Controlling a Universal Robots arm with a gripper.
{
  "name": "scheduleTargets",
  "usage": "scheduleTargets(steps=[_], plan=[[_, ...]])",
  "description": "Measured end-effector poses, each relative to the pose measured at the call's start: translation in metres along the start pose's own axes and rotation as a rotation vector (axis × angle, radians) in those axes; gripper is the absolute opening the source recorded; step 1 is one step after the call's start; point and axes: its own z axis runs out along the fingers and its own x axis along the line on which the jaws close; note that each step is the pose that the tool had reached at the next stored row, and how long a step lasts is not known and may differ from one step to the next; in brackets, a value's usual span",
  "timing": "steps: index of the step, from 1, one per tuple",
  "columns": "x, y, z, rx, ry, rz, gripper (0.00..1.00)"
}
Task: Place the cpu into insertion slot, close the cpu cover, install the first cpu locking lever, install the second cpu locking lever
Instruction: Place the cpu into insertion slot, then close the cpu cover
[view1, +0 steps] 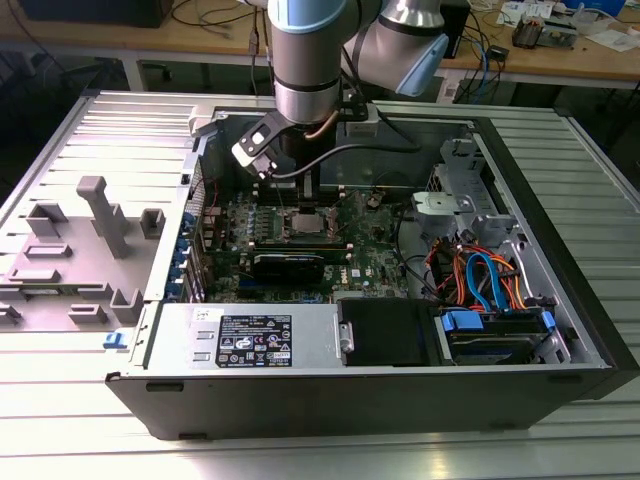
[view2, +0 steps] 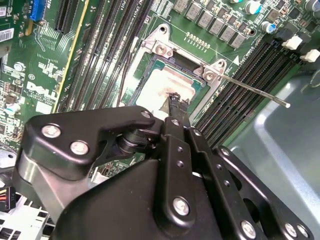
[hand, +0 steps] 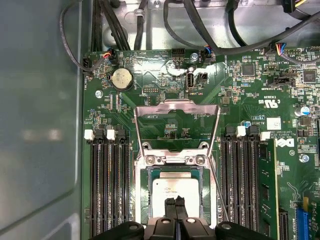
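Gripper (hand: 175, 201), pinched together with nothing held, hangs right over the cpu (hand: 172, 186) in the slot (hand: 141, 195); cover (hand: 176, 104) open beyond. Case (view1: 350, 400) on ribbed table (view1: 60, 140), cluttered desks (view1: 580, 65) behind.

cpu (hand: 175, 186) sits in the insertion slot (hand: 141, 192), right under the gripper (hand: 176, 201). cpu cover (hand: 176, 104) stands swung open just beyond the slot, on the far side from the gripper. Memory slots (hand: 107, 190) flank the gripper on both sides. Locking lever (view2: 255, 91) sticks out from the socket corner across one bank. Coin cell (hand: 120, 78) lies further out, past the cover. Computer case (view1: 380, 400) lies open on the table (view1: 60, 130).
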Motion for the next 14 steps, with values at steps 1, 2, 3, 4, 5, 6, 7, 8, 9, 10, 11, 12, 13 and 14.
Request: scheduleTargets(steps=[1,2,3,4,5,6,7,8,9,10,11,12,13,14], plan=[[0.0,0.0,0.0,0.0,0.0001,0.0,0.11],[0.0,0.0,0.0,0.0,0.0,0.0,0.11],[0.0,0.0,0.0,0.0001,0.0,0.0,0.11],[0.0,0.0,0.0,0.0002,0.0,0.0,0.11],[0.0,0.0,0.0,0.0002,0.0,0.0,0.11],[0.0,0.0,0.0,0.0002,0.0,0.0,0.11],[0.0,0.0,0.0,0.0002,0.0001,0.0,0.11],[0.0,0.0,0.0,0.0002,0.0001,0.0,0.11],[0.0,0.0,0.0,0.0003,0.0,0.0,0.11],[0.0,0.0001,0.0,0.0003,0.0001,0.0,0.11],[0.0,0.0001,0.0,0.0003,0.0,0.0,0.11],[0.0,0.0,0.0,0.0003,0.0,0.0,0.11],[0.0001,0.0001,-0.0003,0.0003,0.0,0.0,0.11],[0.0,0.0001,-0.0011,0.0004,-0.0001,0.0,0.11]])
